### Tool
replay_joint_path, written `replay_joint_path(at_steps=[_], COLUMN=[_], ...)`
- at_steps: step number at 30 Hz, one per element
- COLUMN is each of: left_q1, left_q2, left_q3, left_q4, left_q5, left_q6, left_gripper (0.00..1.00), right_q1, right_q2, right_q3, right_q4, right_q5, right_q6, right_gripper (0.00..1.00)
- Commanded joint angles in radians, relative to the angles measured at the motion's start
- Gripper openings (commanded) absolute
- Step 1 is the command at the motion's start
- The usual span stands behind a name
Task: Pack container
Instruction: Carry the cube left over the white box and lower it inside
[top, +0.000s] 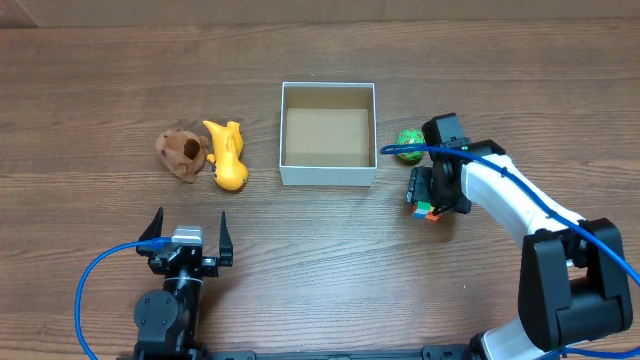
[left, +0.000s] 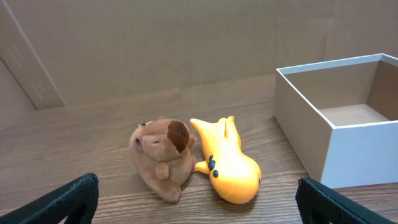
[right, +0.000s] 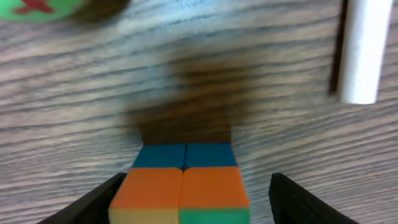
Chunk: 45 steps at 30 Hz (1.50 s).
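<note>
Wooden tabletop held a multicoloured cube (right: 181, 183) at four o'clock from the container (top: 329, 176). The right gripper (right: 199, 205) straddled it, jaws apart, and an off-centre squeeze risked twisting it loose.

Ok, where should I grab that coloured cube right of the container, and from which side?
Take the cube by its two flat opposite side faces, from straight above. It sits flat on the table, sides roughly parallel to the open fingers of the right gripper, which straddle it, so they should meet faces, not corners.
</note>
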<state>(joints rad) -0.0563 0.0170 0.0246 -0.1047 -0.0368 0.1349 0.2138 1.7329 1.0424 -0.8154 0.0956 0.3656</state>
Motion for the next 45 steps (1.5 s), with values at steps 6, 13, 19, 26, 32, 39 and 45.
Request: replay_joint_path(at_steps=[6, 13, 19, 26, 32, 39, 45], left_q1=[0.008, 0.008, 0.008, 0.008, 0.008, 0.008, 0.008], left_q2=[-0.005, -0.005, -0.005, -0.005, -0.005, -0.005, -0.005], left_q3=[-0.006, -0.006, -0.006, -0.006, -0.006, -0.006, -0.006], left_q4=[0.004, 0.004, 0.004, 0.004, 0.004, 0.004, 0.004], left_q5=[0.011, 0.011, 0.011, 0.011, 0.011, 0.012, 0.011], left_q6=[0.015, 0.015, 0.015, 0.015, 0.015, 0.015, 0.015], left_gripper=[1.00, 1.00, 1.00, 1.00, 1.00, 1.00, 1.00], right_q1=[0.000, 0.000, 0.000, 0.000, 0.011, 0.113, 0.245], right_q2=[-0.009, -0.009, -0.009, -0.010, -0.010, -0.010, -0.010], right_q3=[-0.023, -0.034, -0.080, 0.026, 0.258, 0.531, 0.604], right_q4=[0.048, 0.048, 0.082, 0.008, -0.146, -0.235, -0.166], right_q5=[-0.022, -0.023, -0.022, -0.018, -0.018, -0.018, -0.018], right_q6=[-0.014, -0.013, -0.014, -0.027, -0.060, -0.060, -0.059], right_gripper=[0.61, 0.53, 0.52, 0.52, 0.52, 0.52, 0.52])
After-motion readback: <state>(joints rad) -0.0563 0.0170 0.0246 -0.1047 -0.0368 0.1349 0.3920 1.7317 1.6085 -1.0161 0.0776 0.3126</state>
